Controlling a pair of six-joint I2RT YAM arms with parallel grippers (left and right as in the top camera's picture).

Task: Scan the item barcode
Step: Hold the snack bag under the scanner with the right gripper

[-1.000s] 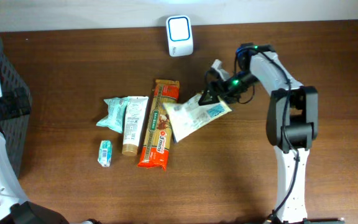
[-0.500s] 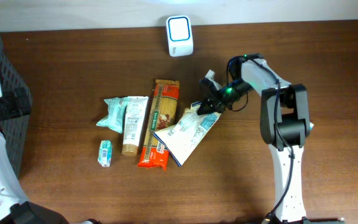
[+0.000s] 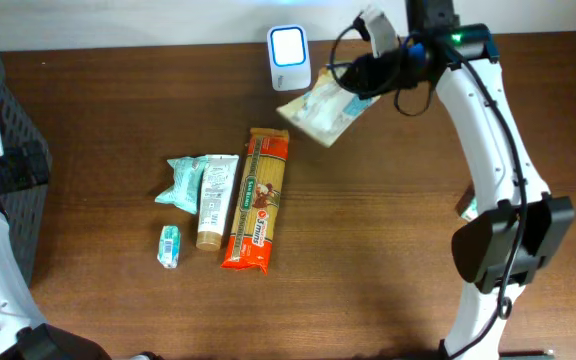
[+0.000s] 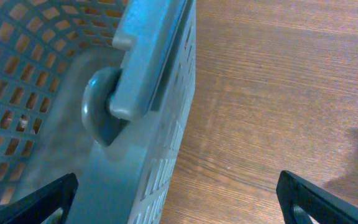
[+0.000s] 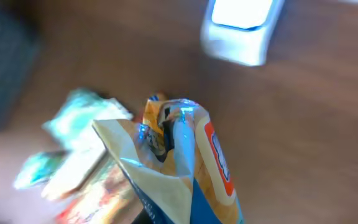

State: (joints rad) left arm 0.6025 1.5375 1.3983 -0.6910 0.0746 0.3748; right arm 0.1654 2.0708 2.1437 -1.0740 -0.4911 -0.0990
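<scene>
My right wrist view is smeared by motion blur, but the packet (image 5: 179, 168) in my jaws is fairly sharp, the scanner (image 5: 238, 28) beyond it a glaring white. Overhead light falls evenly on the table (image 3: 388, 250). Beside my left jaws the basket (image 4: 42, 93) mesh is sharp.

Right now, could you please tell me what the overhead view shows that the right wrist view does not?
Only the overhead shows the right arm itself, with the right claw shut on the packet and holding it off the table beside the scanner. Only the right wrist shows the packet's crumpled upper edge close up. Both show the packet, the scanner, the pasta pack and the teal pouch, the last two blurred in the wrist view.
</scene>
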